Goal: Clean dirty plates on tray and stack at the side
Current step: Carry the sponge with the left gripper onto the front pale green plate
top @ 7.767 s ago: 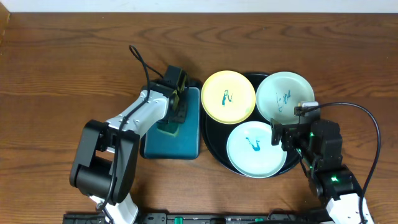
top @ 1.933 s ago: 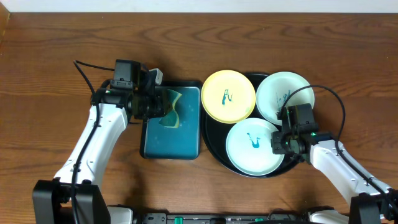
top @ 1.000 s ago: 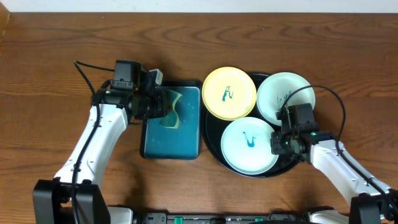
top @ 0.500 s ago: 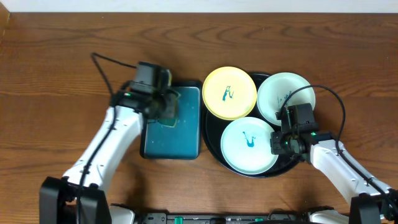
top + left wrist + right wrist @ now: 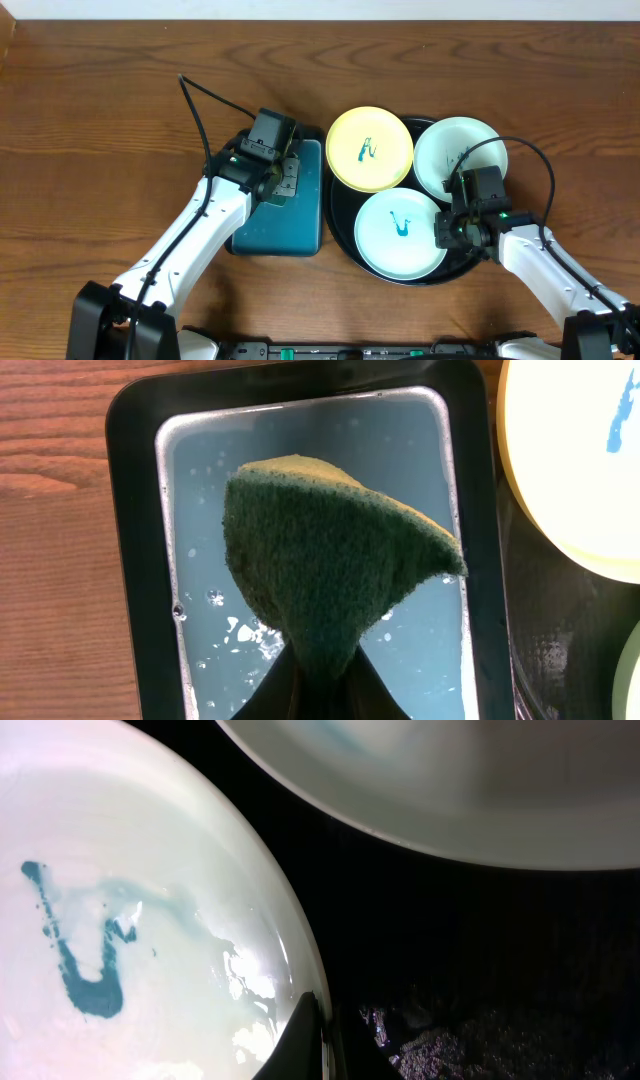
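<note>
Left gripper (image 5: 318,685) is clamped shut on the narrow end of a green-and-yellow sponge (image 5: 330,570), which fans out over the water in the teal tray (image 5: 135,560). Right gripper (image 5: 318,1030) is closed on the right rim of the near mint plate (image 5: 400,232), pinning it on the black tray (image 5: 342,225).

All 3 plates sit on that tray, each carrying a teal scribble. They lie to the right of the sponge. The yellow plate (image 5: 368,150) is closest, just past the teal tray's right wall, and the far mint plate (image 5: 450,150) is well beyond it.

Judging by the grip, the pinned plate is the likely target, so the left arm must carry the sponge right and toward the robot. It has to clear the teal tray's wall and the black rim, with the yellow plate's edge close beside that path. Being round, the plate sets no preferred wiping direction.
</note>
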### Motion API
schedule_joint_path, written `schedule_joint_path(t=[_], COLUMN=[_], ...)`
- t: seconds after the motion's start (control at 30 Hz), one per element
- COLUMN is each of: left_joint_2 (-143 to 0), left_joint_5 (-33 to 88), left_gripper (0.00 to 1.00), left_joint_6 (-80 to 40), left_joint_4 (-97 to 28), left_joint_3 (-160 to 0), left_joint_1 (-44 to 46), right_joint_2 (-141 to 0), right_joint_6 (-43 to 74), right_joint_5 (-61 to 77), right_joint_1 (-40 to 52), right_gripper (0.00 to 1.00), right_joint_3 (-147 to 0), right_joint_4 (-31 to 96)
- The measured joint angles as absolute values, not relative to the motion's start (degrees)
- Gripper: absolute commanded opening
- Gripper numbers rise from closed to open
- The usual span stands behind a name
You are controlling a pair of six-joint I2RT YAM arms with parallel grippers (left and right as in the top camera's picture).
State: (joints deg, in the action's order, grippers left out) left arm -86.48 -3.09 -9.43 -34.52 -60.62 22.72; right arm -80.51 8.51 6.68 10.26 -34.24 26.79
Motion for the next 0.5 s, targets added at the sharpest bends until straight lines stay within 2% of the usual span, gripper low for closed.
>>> schedule_joint_path(t=[0.3, 0.5], left_joint_2=[-86.5, -86.5], left_joint_5=[-3.4, -1.2], left_gripper=[0.07, 0.07], left_joint_6=[-9.5, -9.4], left_joint_4=[-34.5, -35.8], left_joint_3=[-60.6, -61.9], left_joint_1=[23.3, 27.6], right_joint_2=[-80.5, -80.5], right_joint_6=[8.5, 8.5], right_joint_5=[6.7, 6.7], right_joint_1=[10.3, 10.3], right_gripper=[0.01, 0.01], right_joint_3=[-34.2, -34.2], right_joint_4=[26.8, 26.8])
